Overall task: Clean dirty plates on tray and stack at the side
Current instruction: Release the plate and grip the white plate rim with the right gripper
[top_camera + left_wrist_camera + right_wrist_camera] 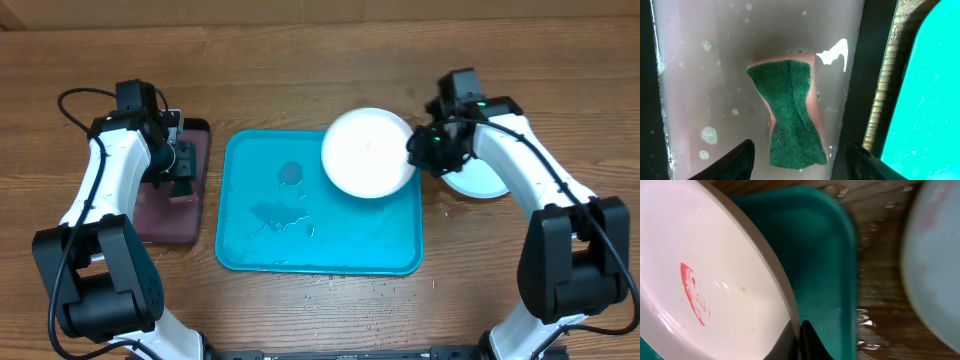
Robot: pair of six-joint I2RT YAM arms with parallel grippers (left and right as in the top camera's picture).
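- Two plates show, each counted once: one white round plastic plate (365,152) and one light blue round plastic plate (482,183).
- The white round plastic plate sits over the far right corner of the large turquoise rectangular plastic tray (240,250). Its far edge reaches past the tray's rim. The right wrist view shows one red smear (694,296) near its centre.
- The right gripper (414,150) is clenched on the right rim of the white plate. In its own view a dark finger (810,342) presses at the rim's edge.
- The light blue plate lies on the wooden table (320,60) just right of the tray, partly hidden under the right arm.
- The one turquoise tray has wet patches and a darker blot (290,173) on its floor.
- The left gripper (800,162) hangs released, with its two fingers spread to either side of one green-faced sponge (790,110).
- The sponge lies in cloudy, bubbly water inside one small black-rimmed tray (200,215), just left of the turquoise tray.
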